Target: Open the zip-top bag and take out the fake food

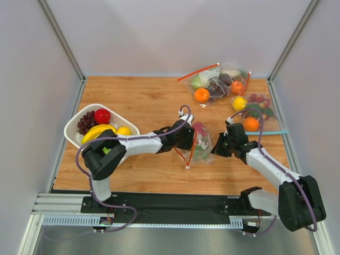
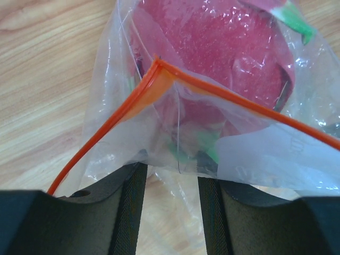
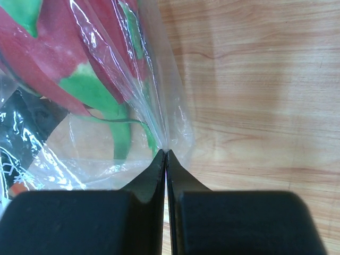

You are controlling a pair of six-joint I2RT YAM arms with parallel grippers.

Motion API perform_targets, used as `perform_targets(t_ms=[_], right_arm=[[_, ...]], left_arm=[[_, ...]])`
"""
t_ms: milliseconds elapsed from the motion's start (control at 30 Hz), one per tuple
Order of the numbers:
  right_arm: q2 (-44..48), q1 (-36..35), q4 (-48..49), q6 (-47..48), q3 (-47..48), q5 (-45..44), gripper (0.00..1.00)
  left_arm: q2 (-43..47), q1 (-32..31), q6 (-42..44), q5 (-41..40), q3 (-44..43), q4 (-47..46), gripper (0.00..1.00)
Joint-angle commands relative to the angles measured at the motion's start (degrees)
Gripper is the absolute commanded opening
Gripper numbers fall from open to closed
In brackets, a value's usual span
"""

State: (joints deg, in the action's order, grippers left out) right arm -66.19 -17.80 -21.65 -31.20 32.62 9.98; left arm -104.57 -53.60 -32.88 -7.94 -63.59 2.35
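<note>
Between my right fingertips: a fold of the zip-top bag (image 3: 159, 79), clear crinkly film. My right gripper (image 3: 166, 154) is pressed together on it with no gap showing.
Just past that pinch: the pink fruit (image 3: 48, 69) with green tips, inside the bag and tight against the film.
Low to the left of my right hand: a dark patch in the bag with white print, too blurred to read.
Across my left fingertips: the bag's edge is draped over them. My left gripper (image 2: 171, 178) stands spread, with loose film and bare wood showing in the gap. I cannot tell whether any film is caught.
Just ahead of my left hand: the orange zip strip (image 2: 106, 127), bent into a peak, with the pink fruit behind it.
To the right of my left hand: faint lettering on the film, not legible.
Between my two hands: the bag, over the wooden table (image 1: 143, 101).
Out by my left elbow: a white basket (image 1: 74, 127) holding a grape bunch (image 1: 86, 123), a red fruit (image 1: 102, 116), bananas (image 1: 98, 132) and a yellow fruit (image 1: 124, 130).
Farthest, beyond my right hand: a red-strip bag (image 1: 218, 82) of fruit, and beside it a teal-strip bag (image 1: 255, 111).
</note>
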Motion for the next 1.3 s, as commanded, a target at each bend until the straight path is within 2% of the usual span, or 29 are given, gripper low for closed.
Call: perform_targets(t_ms=[0,167,367,533,767,900,967,1133,1267], right_arm=[[-0.87,0.22,1.96,0.88,-0.10,0.83,0.00],[-1.74,0.22,2.31,0.97,0.16,1.45,0.00],[-2.36,0.14,3.01,0.88,0.07,2.06,0.00],[-2.89,0.22,4.25,0.79,-0.54,3.90,0.00],[-2.80,0.22,4.95,0.79,-1.33,5.14,0.00],[-2.54,0.05,4.77,1.14,-1.42,4.96,0.00],[-2.36,0.22,4.60,1.23,-1.16,4.61,0.00],[-2.10,0.22,3.55,1.58,0.16,3.04,0.00],[-2.45,0.22,2.67,2.11,2.26,1.54,0.00]], left_arm=[[-1.77,-0.27,0.37,0.03,-1.44,-4.72,0.50],[-3.70,-0.27,-0.34,0.92,-1.53,-7.88,0.50],[-6.61,-0.36,0.80,-1.28,-4.17,-6.13,0.51],[-8.80,-0.27,1.24,-2.07,-5.75,-6.83,0.47],[-10.12,-0.36,2.56,-1.90,-6.89,-9.29,0.28],[-10.21,-0.36,3.79,-1.81,-7.60,-9.47,0.07],[-9.86,-0.36,4.14,-2.33,-7.25,-9.38,0.00],[-5.56,-0.27,4.41,-1.90,-4.09,-11.05,0.00],[-0.38,-0.27,4.67,1.78,-0.14,-14.47,0.00]])
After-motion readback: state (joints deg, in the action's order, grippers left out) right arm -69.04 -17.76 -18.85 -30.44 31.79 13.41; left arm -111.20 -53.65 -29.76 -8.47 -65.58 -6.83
